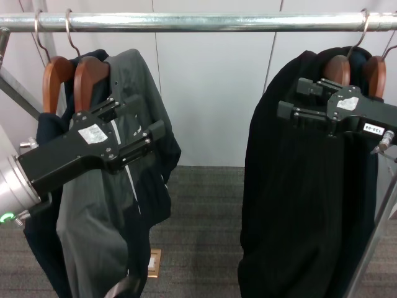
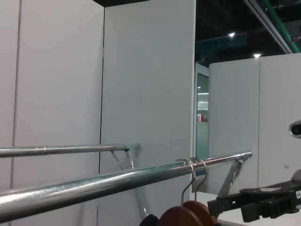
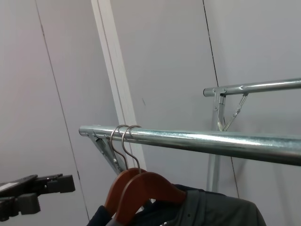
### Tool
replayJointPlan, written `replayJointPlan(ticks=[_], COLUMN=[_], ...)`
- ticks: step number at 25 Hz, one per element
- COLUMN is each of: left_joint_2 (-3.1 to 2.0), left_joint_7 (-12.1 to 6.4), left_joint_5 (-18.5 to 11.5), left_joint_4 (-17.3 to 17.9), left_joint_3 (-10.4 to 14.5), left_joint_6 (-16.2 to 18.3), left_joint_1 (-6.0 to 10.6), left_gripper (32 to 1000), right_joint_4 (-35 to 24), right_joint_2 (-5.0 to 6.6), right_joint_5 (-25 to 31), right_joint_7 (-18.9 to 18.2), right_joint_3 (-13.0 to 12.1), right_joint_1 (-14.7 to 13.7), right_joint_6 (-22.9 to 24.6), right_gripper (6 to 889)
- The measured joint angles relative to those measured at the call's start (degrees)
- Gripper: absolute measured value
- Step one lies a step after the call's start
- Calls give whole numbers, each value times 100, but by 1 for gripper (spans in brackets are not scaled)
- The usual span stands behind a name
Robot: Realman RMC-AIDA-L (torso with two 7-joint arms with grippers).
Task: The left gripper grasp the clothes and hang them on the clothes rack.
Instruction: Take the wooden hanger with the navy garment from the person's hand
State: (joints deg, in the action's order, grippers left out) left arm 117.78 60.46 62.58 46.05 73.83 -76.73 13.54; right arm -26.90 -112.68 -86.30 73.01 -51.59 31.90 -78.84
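The rack [image 1: 205, 22] spans pale wall panels [image 1: 211, 93] above grey carpet [image 1: 198, 211]. The clothes [image 1: 46, 133] hang at both its ends, with a grey jacket [image 1: 99, 205] at the left. The left gripper [image 1: 144, 124], fingers parted and empty, hovers before the jacket; the right gripper [image 1: 288, 99], likewise empty, is by the black garments [image 1: 304, 186].

Head camera faces the clothes rack [image 1: 205, 22] closely; wrist cameras look up at it.

The left gripper [image 1: 146, 131] reaches forward and slightly up off its silver wrist [image 1: 11, 186], fingers parted and empty. The right gripper [image 1: 291, 99] hangs level, pointing toward the left arm, fingers apart, holding nothing.
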Motion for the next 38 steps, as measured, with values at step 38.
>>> replayJointPlan(ticks=[38], left_joint_2=[-13], left_joint_7=[1057], left_joint_5=[1646], left_joint_4=[694], left_joint_3=[387], left_joint_6=[-95], left_joint_1=[-482], left_gripper=[703], right_joint_4=[45], right_joint_2=[5], right_joint_5=[-13], right_joint_7=[2], right_joint_3=[0], right_joint_1=[-44], right_joint_6=[82], right_gripper=[848])
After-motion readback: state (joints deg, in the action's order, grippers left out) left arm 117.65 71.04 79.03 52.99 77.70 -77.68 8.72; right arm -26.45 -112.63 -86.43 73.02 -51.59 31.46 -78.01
